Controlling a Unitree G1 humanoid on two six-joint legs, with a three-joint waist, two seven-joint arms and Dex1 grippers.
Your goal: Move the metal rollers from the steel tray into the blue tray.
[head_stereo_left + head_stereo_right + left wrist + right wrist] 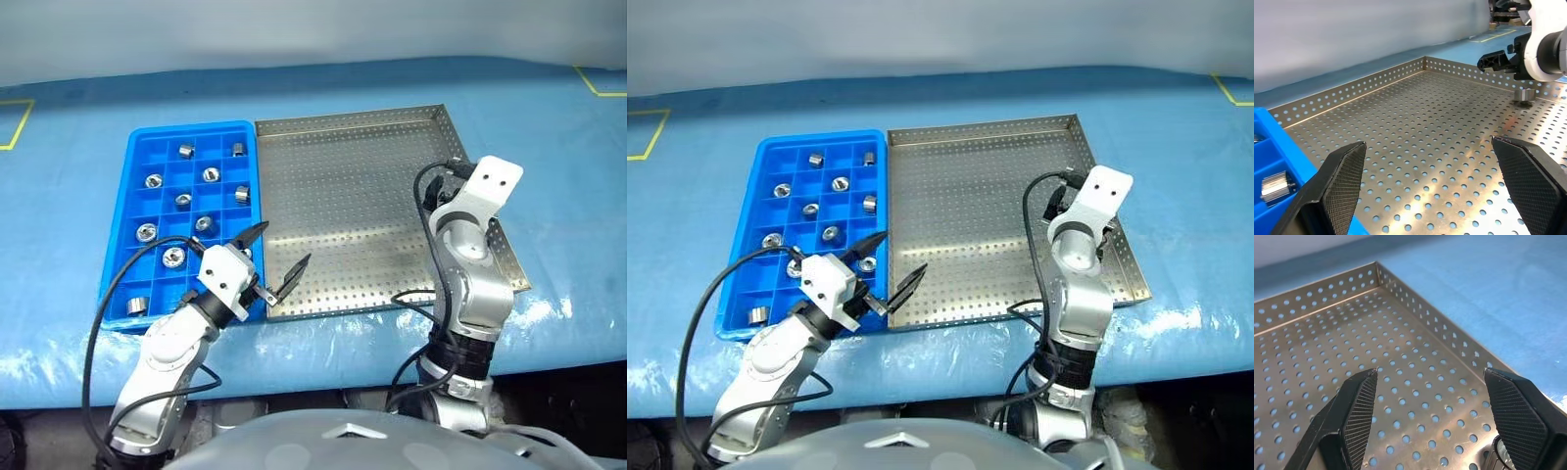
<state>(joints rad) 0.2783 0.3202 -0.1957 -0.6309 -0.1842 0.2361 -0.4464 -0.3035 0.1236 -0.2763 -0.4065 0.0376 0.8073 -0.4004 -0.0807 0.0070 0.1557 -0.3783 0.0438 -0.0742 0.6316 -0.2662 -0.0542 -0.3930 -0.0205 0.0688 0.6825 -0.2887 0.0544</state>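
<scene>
The blue tray (191,128) lies left of the steel tray (343,186), and the two touch. Several metal rollers (173,257) sit in the blue tray's compartments. One roller (1524,94) stands on the steel tray's perforated floor near its right rim, just below my right gripper (1430,373). That gripper is open with nothing between its fingers and hangs over the steel tray's right side. My left gripper (286,242) is open and empty, low over the front seam between the two trays. It points across the steel tray.
Both trays rest on a table covered in blue cloth (558,176). Yellow tape marks (15,122) lie at the far left and far right corners. The table's front edge (333,352) runs just behind both arms, and black cables loop off each wrist.
</scene>
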